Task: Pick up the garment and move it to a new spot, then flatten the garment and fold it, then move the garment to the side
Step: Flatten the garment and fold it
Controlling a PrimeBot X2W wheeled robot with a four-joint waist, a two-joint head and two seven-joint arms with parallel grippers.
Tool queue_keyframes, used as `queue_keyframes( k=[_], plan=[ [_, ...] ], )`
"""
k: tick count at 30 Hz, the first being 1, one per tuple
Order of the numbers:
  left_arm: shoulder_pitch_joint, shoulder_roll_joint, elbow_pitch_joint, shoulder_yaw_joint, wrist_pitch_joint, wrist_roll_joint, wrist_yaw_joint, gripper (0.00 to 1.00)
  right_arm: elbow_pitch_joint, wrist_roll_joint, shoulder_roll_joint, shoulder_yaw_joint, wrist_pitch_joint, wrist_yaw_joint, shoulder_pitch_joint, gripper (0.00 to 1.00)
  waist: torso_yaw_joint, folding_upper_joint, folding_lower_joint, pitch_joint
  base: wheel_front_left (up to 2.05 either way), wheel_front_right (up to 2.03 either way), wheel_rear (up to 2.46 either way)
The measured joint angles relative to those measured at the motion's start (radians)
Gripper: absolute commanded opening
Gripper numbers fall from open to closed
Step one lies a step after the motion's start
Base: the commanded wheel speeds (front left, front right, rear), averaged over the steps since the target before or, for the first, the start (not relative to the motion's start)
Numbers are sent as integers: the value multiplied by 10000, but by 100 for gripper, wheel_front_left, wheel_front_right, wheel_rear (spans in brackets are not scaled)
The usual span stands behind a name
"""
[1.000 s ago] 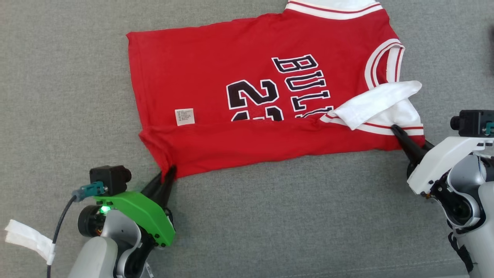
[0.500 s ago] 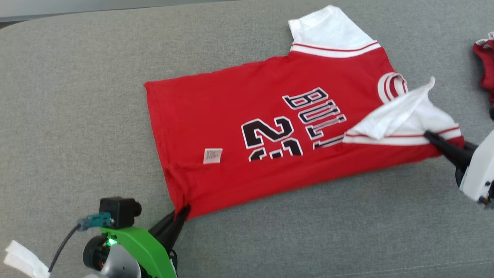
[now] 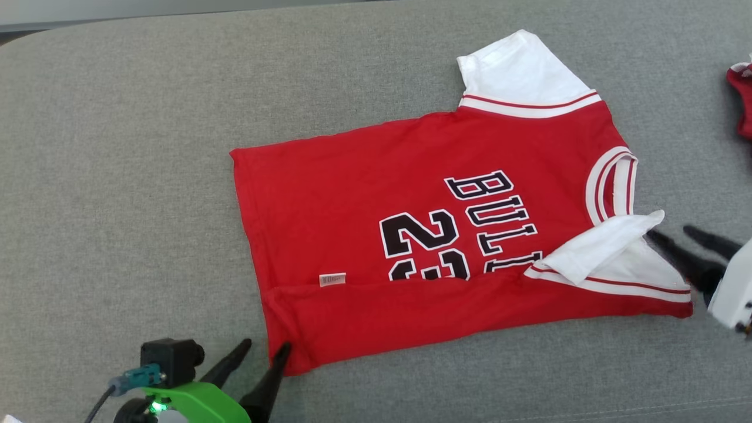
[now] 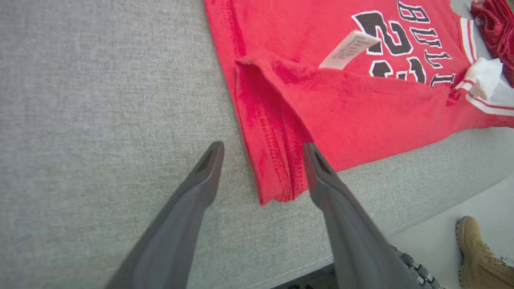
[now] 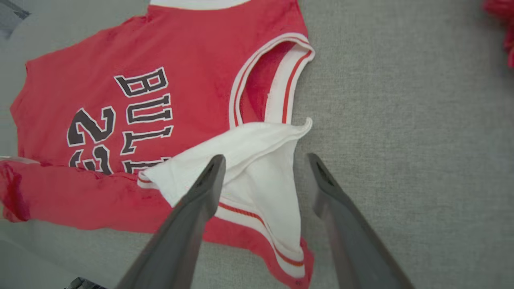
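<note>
Garment lies flat near the middle of the big grey cushion; it is a red shirt with black letters and numbers on it; its near long side is folded over onto itself, and a small white tag peeks out at the fold; one white sleeve sticks out on the far side; the other white sleeve is flopped over onto the red part. Left gripper is at the near left corner of the shirt; its two fingers are spread wide and hold nothing; the corner lies between them. Right gripper is just beside the flopped sleeve; its fingers are spread wide too, with nothing in them; one is over the white sleeve, the other over the cushion. Another red cloth sits at the far right; a tan boot stands on the floor.
</note>
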Motion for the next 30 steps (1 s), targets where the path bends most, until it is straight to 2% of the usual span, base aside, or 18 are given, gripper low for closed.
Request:
queue_keyframes(
  k=[3,7,12,16,20,25,30],
  plan=[
    [-302,194,-594,251,161,17,119,100,-236,-316,-10,-247,-150,0,-1082,100,-17,0,0,235,0,0,0],
    [-2106,339,-784,623,245,270,201,100,-128,-1486,119,-244,-211,-2,-3183,100,1,0,0,752,0,0,0],
    [-4869,-29,449,581,-54,802,151,100,876,-3093,637,562,155,-2,-6192,100,157,0,0,1684,0,0,0],
    [-6477,-667,1737,221,-309,897,-107,100,2209,-4180,767,1066,291,2,-7964,100,454,0,1,2521,0,0,0],
    [-7528,-1020,2775,-86,-619,1007,-339,100,3315,-4847,953,1080,21,2,-9175,100,859,0,2,3250,0,0,0],
    [-8044,-1248,3601,-368,-993,1181,-500,100,4546,-5089,1093,1126,-309,2,-9404,100,1496,0,1,3809,0,0,0],
    [-8356,-1266,3741,-525,-1076,1172,-596,100,4901,-4872,1197,1319,-571,-10,-9712,100,1888,0,0,4271,0,0,0]
  ],
)
